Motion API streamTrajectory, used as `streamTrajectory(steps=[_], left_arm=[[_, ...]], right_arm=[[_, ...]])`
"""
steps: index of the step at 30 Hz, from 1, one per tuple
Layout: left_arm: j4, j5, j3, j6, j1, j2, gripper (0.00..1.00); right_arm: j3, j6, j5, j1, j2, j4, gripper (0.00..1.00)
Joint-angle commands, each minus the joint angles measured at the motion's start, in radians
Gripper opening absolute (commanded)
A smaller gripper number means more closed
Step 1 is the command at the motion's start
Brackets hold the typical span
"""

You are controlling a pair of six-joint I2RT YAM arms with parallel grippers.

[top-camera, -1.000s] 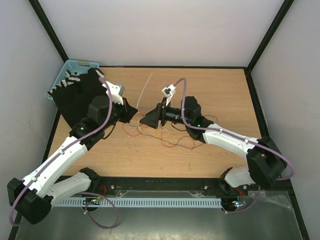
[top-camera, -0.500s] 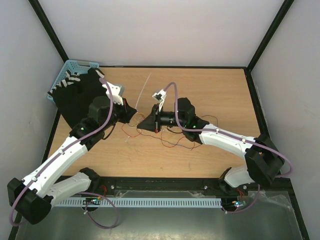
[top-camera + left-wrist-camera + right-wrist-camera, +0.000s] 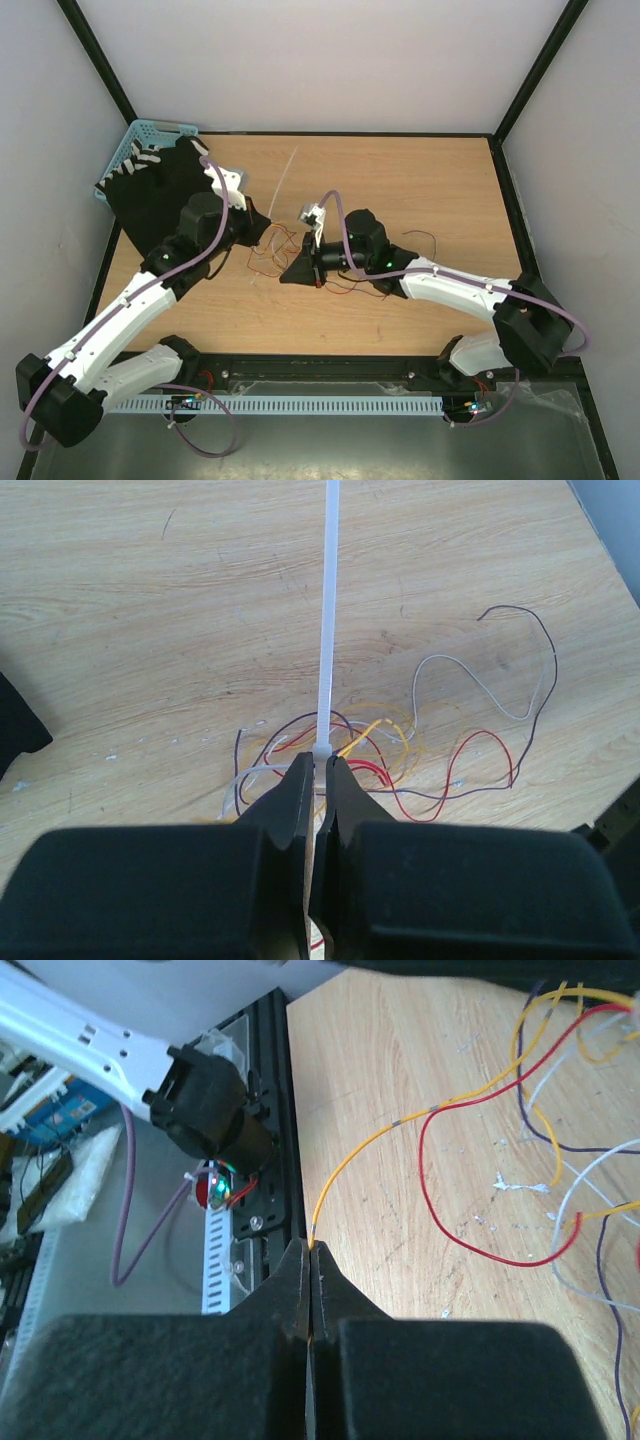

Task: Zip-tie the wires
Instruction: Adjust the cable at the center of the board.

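The wires (image 3: 372, 757) hang in a loose curly tangle of red, yellow, dark and whitish strands above the wooden table, between the two grippers in the top view (image 3: 272, 252). A white zip tie (image 3: 327, 610) runs straight away from my left gripper (image 3: 318, 764), which is shut on it just behind its head; the strap crosses the tangle. In the top view the zip tie (image 3: 283, 180) slants toward the back. My right gripper (image 3: 311, 1250) is shut on the tip of a yellow wire (image 3: 372, 1143), well above the table just in front of the tangle (image 3: 284, 279).
A blue basket (image 3: 142, 138) and a black sheet (image 3: 150, 195) sit at the back left. A black rail (image 3: 276, 1110) marks the table's near edge, with the left arm's base (image 3: 205, 1110) at its left end. A dark wire end (image 3: 430, 238) trails behind the right arm.
My right gripper has shut on the yellow wire and moved toward the near edge, dragging part of the tangle along. The left gripper holds the zip tie as before.
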Motion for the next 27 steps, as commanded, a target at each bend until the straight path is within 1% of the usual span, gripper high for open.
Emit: streamTrajectory(steps=[1, 7, 8, 10, 11, 15, 17, 18, 19, 22, 25, 27], left_arm=[[0.010, -0.016, 0.023, -0.006, -0.003, 0.014, 0.00], [0.011, -0.030, 0.034, -0.017, -0.002, 0.030, 0.00], [0.011, -0.032, 0.037, -0.019, -0.002, 0.031, 0.00], [0.011, -0.039, 0.040, -0.022, -0.003, 0.035, 0.00], [0.011, -0.044, 0.043, -0.023, -0.002, 0.037, 0.00], [0.013, -0.056, 0.050, -0.022, -0.004, 0.046, 0.00], [0.012, -0.061, 0.051, -0.020, -0.003, 0.046, 0.00], [0.012, -0.062, 0.052, -0.017, -0.003, 0.045, 0.00], [0.012, -0.064, 0.053, -0.015, -0.003, 0.043, 0.00], [0.013, -0.061, 0.050, -0.005, -0.003, 0.034, 0.00], [0.013, -0.046, 0.043, 0.005, -0.001, 0.021, 0.00], [0.012, -0.032, 0.038, 0.007, -0.001, 0.013, 0.00]], right_arm=[[-0.015, -0.093, -0.045, 0.032, -0.040, -0.034, 0.00], [0.017, -0.202, -0.041, 0.084, 0.008, -0.167, 0.00], [0.021, -0.215, -0.040, 0.091, 0.015, -0.190, 0.02], [0.026, -0.240, -0.041, 0.099, 0.026, -0.228, 0.10], [0.027, -0.252, -0.042, 0.104, 0.027, -0.244, 0.17], [0.030, -0.326, -0.054, 0.110, -0.008, -0.323, 0.52], [0.026, -0.365, -0.007, 0.110, -0.057, -0.366, 0.67], [0.021, -0.376, 0.038, 0.110, -0.085, -0.384, 0.71], [0.012, -0.385, 0.081, 0.108, -0.118, -0.392, 0.75], [-0.022, -0.375, 0.197, 0.086, -0.211, -0.374, 0.83], [-0.048, -0.353, 0.303, 0.041, -0.274, -0.321, 0.85], [-0.069, -0.352, 0.347, 0.008, -0.297, -0.252, 0.86]])
